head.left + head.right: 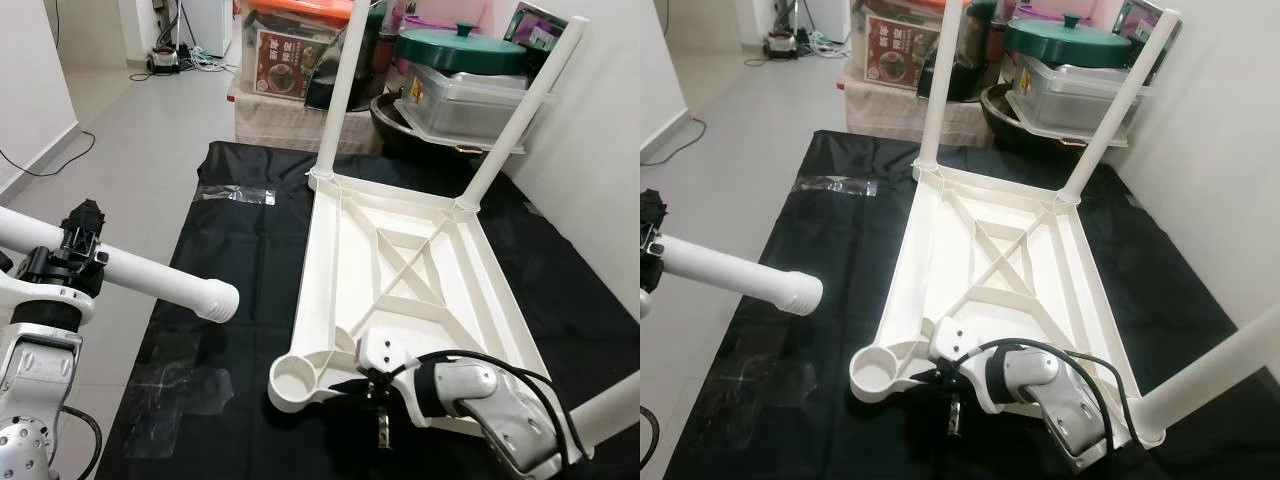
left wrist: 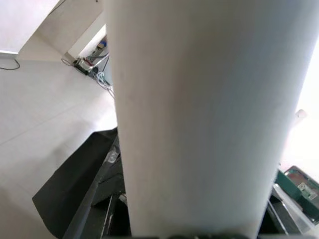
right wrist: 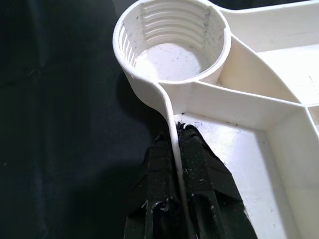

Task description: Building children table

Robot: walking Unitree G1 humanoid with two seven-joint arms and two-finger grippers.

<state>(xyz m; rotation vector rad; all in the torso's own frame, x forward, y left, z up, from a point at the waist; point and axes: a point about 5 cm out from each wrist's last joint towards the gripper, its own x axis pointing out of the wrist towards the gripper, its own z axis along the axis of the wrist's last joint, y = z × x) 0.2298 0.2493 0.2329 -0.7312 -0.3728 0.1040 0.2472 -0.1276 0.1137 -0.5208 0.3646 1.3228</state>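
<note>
The white tabletop (image 1: 400, 270) lies upside down on a black mat (image 1: 250, 250), two legs (image 1: 345, 90) already standing at its far corners. The right gripper (image 3: 174, 149) pinches the thin near rim beside the empty threaded socket (image 3: 172, 42). The left gripper (image 1: 70, 255) apparently clamps a loose leg (image 1: 150, 280) held level above the mat.

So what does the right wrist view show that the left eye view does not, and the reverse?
Right wrist view: the threads inside the empty socket, and the right gripper shut on the tabletop rim, one finger each side.
Left eye view: three legs screwed in, and the left gripper holding a loose leg.
Both: the upturned white tabletop on black sheet.
</note>
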